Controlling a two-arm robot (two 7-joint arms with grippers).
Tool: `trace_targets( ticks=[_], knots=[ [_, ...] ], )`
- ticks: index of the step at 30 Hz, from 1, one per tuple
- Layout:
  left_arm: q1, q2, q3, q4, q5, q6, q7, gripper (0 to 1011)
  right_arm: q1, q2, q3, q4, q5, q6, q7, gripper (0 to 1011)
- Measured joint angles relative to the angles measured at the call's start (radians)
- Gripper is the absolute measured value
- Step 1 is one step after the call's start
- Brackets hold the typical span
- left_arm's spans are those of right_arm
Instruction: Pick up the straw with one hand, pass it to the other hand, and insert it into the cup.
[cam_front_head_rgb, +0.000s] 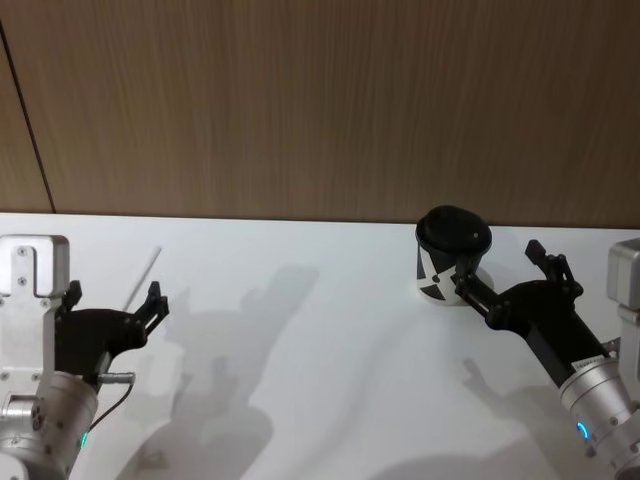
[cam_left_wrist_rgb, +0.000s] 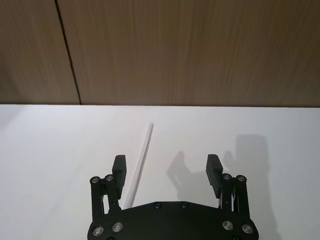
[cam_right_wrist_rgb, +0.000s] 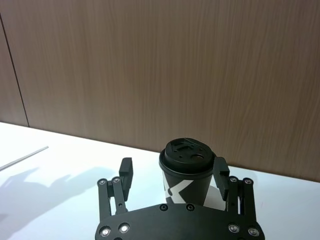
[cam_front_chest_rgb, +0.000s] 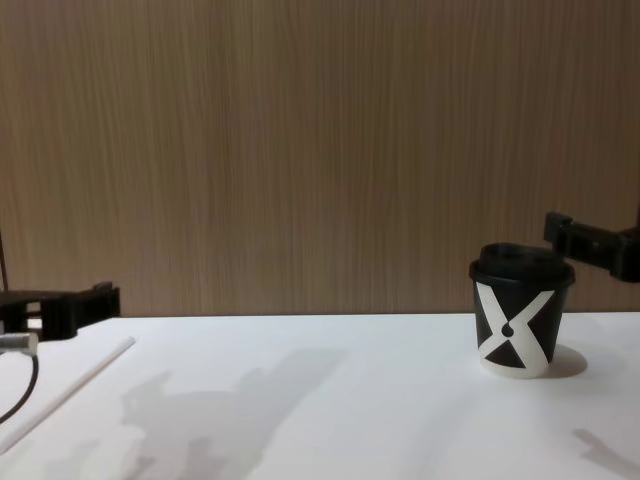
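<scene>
Step in hand: the pick-up, by my reading; the straw is not yet grasped.
Straw (cam_front_head_rgb: 142, 278): lies flat on the white surface (cam_front_head_rgb: 320, 350) at about 9 o'clock in the head view. Its long axis runs from 7 o'clock to 1 o'clock, with the far end toward the wood-panel wall (cam_front_head_rgb: 320, 100).
Left hand (cam_front_head_rgb: 114, 295): at 8 o'clock in the head view, held low over the surface with its fingers spread wide and holding nothing. It faces along the straw's line, probably so the fingers can close across the thin shaft.
Alignment: the left wrist view shows the straw's near end passing close under one finger, not centred in the gap. A small sideways shift looks needed before closing.
Cup (cam_front_head_rgb: 450, 255): stands upright with its lid on at about 2 o'clock, near the wall and well apart from the straw.
Right hand (cam_front_head_rgb: 498, 266): at 4 o'clock, spread and holding nothing. It points at the cup from the cup's 4 o'clock side at lid height. I cannot tell whether one fingertip touches the cup.
Why there: staying by the cup likely keeps the path short after the hand-over.
Risk: the straw is light and round, so it may roll or skid when pinched against the surface.
</scene>
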Motion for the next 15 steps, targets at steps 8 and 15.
trace_targets(
  ticks=[8, 15],
  knots=[
    [0.009, -0.020, -0.013, -0.013, -0.004, 0.061, 0.035, 1003, 0.000, 0.000, 0.000, 0.000, 0.000, 0.000, 0.000, 1001],
    [-0.006, -0.010, -0.003, -0.016, 0.019, 0.125, 0.048, 1003, 0.000, 0.000, 0.000, 0.000, 0.000, 0.000, 0.000, 1001]
  ],
)
